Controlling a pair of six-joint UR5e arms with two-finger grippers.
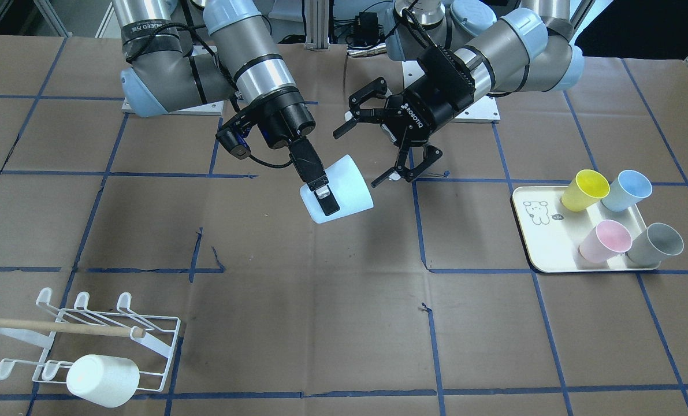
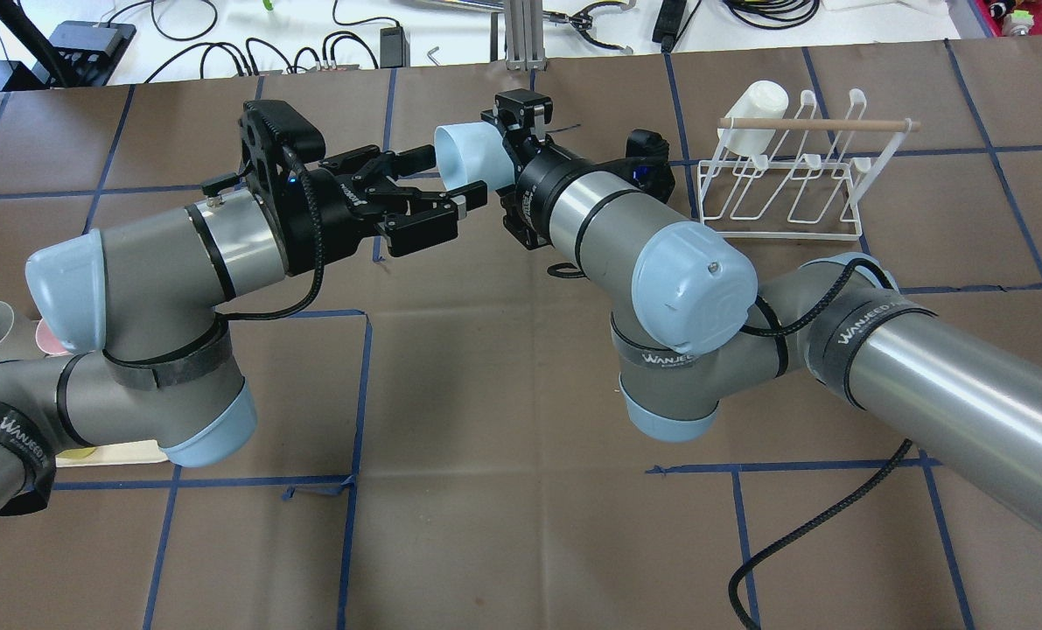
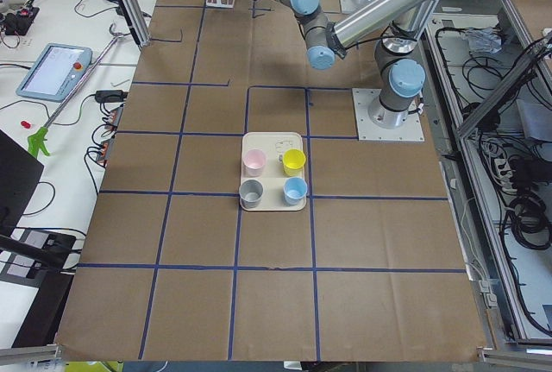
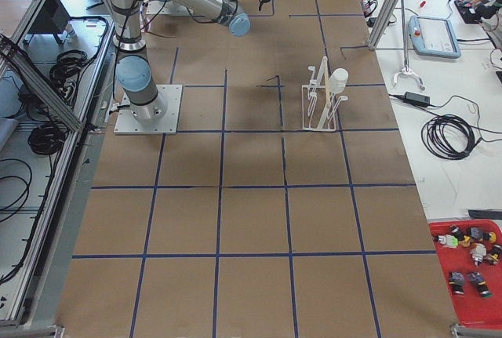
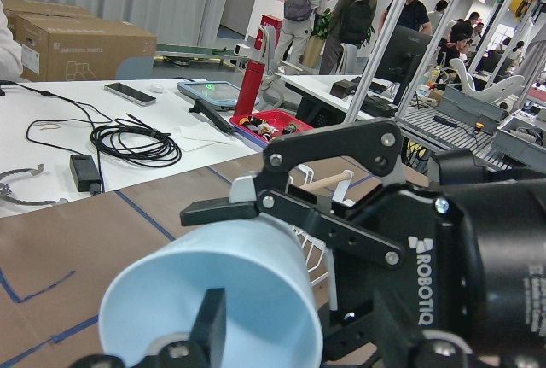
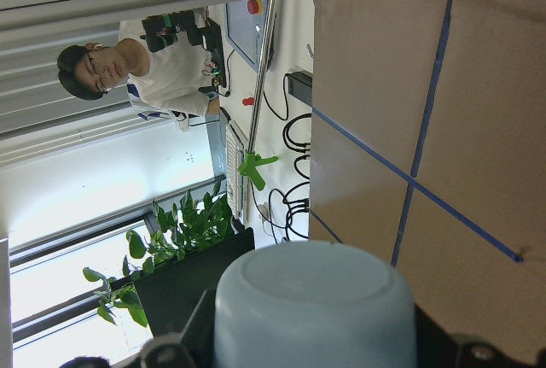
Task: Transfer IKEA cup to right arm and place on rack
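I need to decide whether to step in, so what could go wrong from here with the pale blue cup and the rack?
1. The left hand is open, but its fingers flank the pale blue cup; if the right hand swings away first, the rim may catch.
2. The right hand pinches the tapered cup near its base, so it might slip.
3. A white cup occupies one corner of the rack, below the wooden rod; the incoming cup could knock either.

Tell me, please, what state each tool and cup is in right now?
Right tool: shut on the held cup.
Held cup: tilted, off the table.
Left tool: open.
White cup: hung on the rack.
Yellow cup: upright on the tray.
Tray's blue cup: upright.
Pink cup: upright.
Grey cup: upright.
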